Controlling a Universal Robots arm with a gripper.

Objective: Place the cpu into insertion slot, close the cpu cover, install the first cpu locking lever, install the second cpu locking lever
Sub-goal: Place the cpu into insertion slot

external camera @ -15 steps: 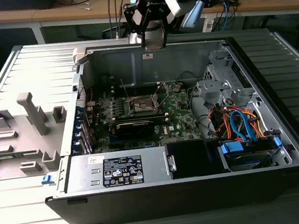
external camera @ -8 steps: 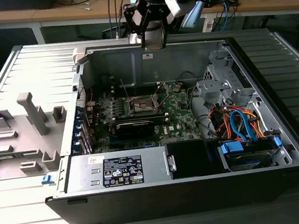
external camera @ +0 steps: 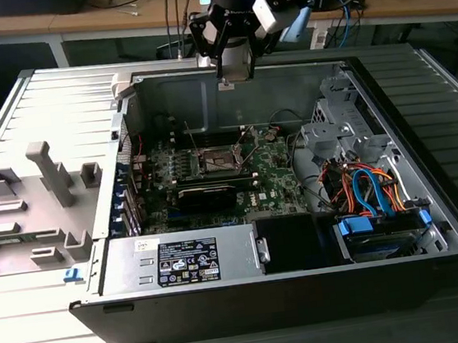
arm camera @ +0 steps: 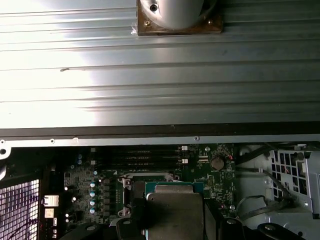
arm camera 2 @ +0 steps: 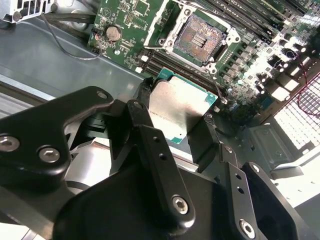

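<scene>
Second wrist view, pincer gripping cpu

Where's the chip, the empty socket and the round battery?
cpu (arm camera 2: 181,107), second wrist view, grey metal top.
insertion slot (arm camera 2: 200,36), second wrist view, dark centre.
coin battery (arm camera 2: 113,33), second wrist view, round face.

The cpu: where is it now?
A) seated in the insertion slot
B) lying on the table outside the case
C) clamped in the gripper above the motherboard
C: in the second wrist view the gripper is shut on the cpu, and the insertion slot beyond it is open and empty.
</scene>
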